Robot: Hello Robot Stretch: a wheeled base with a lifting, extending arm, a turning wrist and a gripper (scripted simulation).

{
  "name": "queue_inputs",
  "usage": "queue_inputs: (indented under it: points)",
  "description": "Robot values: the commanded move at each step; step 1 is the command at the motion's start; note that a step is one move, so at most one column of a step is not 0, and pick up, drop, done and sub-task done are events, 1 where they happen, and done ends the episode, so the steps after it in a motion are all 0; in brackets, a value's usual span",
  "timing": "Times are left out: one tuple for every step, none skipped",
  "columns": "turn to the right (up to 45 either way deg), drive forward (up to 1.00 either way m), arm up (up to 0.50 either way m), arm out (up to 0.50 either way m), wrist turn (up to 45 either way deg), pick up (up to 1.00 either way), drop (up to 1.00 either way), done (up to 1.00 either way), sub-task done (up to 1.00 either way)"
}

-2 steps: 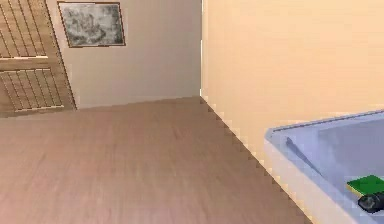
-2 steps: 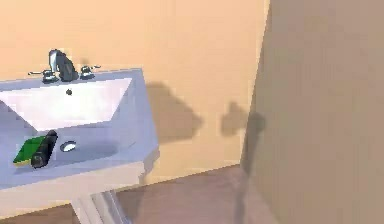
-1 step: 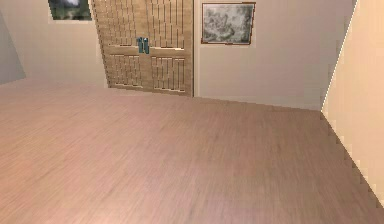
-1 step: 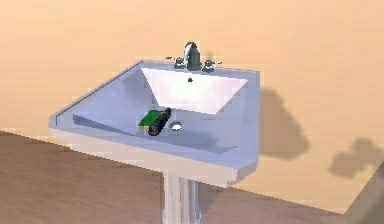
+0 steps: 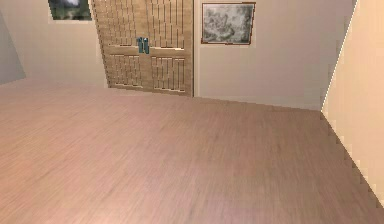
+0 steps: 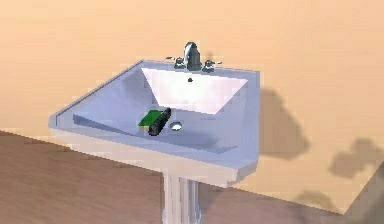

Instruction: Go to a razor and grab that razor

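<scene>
Frankly, the state of the claw cannot be told from these views. In the arm side view, a pale pedestal sink (image 6: 98,106) stands against a peach wall (image 6: 60,45). In its basin, beside a green block, lies a small dark thing, too small to be called a razor with any certainty. It rests on the sloping bottom of the basin, just beside the round drain (image 6: 177,126) and to its left in the picture. A metal faucet (image 6: 190,50) rises from the back ledge of the sink, with a small handle (image 6: 212,66) on each side of it. The sink's pedestal (image 6: 185,200) goes down to a wooden floor (image 6: 50,180).

In the forward view, a wide stretch of wooden floor (image 5: 180,160) runs to a pale far wall. A wooden double door (image 5: 146,45) is set in that wall, left of the middle. A framed picture (image 5: 228,22) hangs just right of the door, and another picture (image 5: 70,9) hangs to its left at the top edge. A cream side wall (image 5: 360,95) closes the forward view's right.
</scene>
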Motion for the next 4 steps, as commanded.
queue_inputs:
  points:
    - [0.0, 0.0, 0.38, 0.0, 0.0, 0.0, 0.0, 0.0, 0.0]
    - [0.0, 0.0, 0.0, 0.48, 0.0, 0.0, 0.0, 0.0, 0.0]
    - [0.0, 0.0, 0.0, 0.0, 45.0, 0.0, 0.0, 0.0, 0.0]
    - [0.0, 0.0, 0.0, 0.0, 45.0, 0.0, 0.0, 0.0, 0.0]
